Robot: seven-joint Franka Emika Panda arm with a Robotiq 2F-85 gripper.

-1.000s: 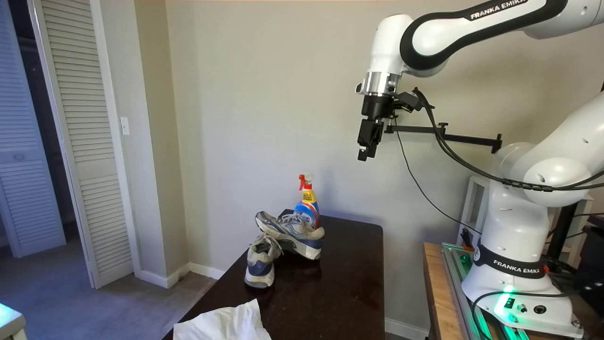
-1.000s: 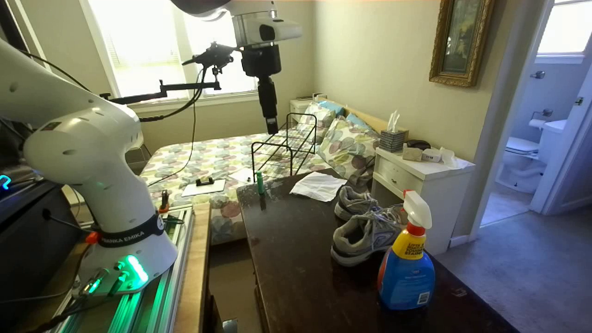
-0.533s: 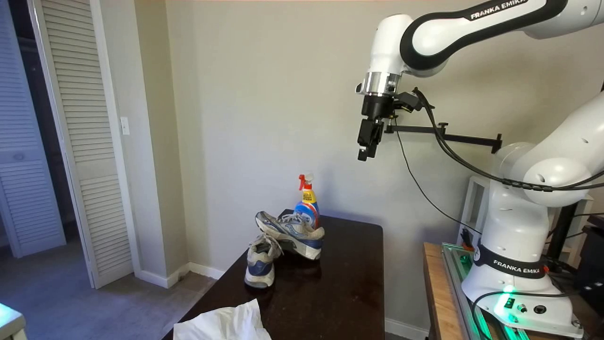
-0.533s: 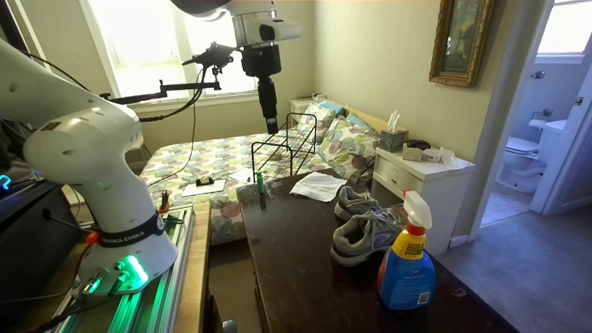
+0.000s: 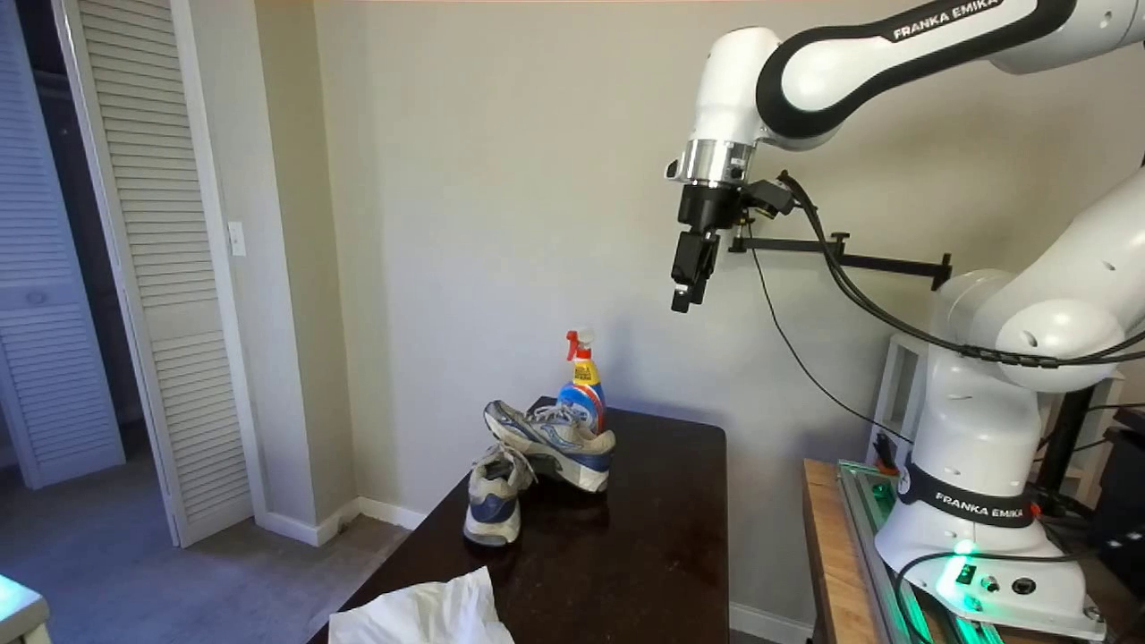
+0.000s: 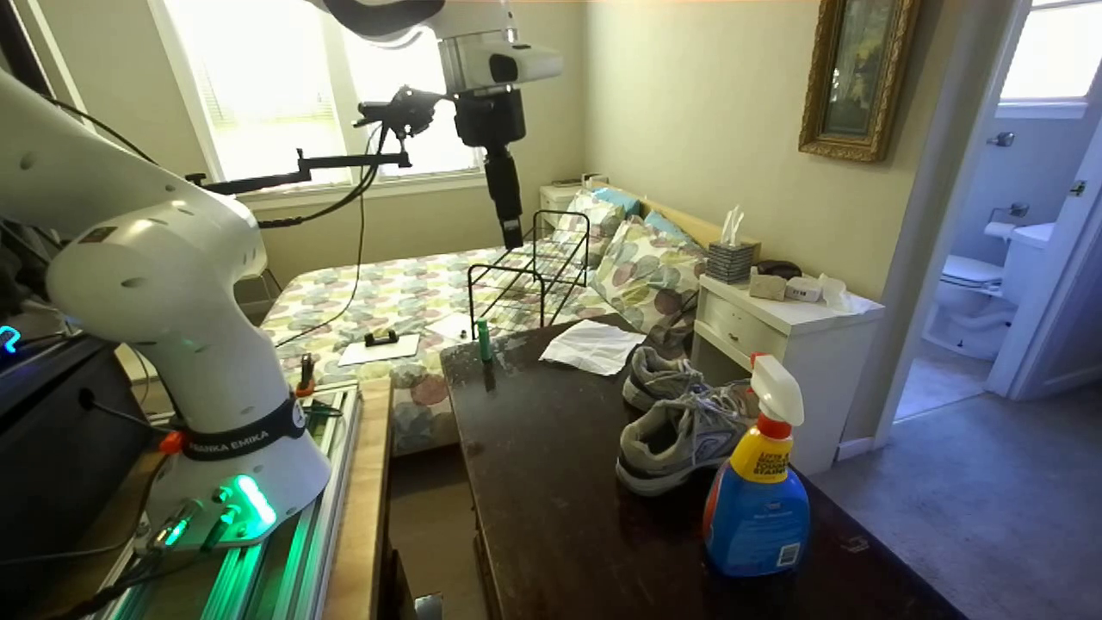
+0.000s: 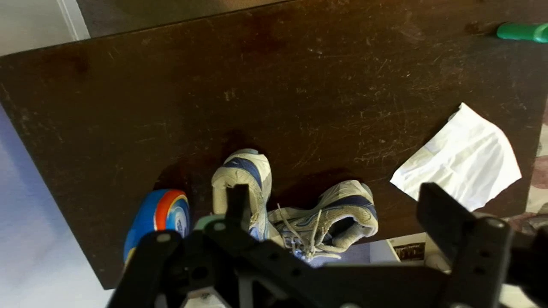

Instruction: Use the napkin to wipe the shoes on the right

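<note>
The crumpled white napkin lies on the dark table. It also shows in the wrist view and at the lower edge of an exterior view. Two grey-and-white sneakers with blue patches stand close together on the table: one shoe is nearer the napkin, the other shoe is beside the bottle. Both show in the wrist view, the bottle-side shoe partly hidden by a finger. My gripper is high above the table, apart from everything. In the wrist view the gripper has its fingers wide apart with nothing between them.
A blue, red and yellow spray bottle stands close to the shoes at the table's end. A small green tube stands upright near the opposite end. A black wire frame, a bed and a white nightstand are beyond the table.
The arm has shifted slightly, with the gripper a little lower and tilted a bit more. The napkin, shoes and bottle have not moved.
</note>
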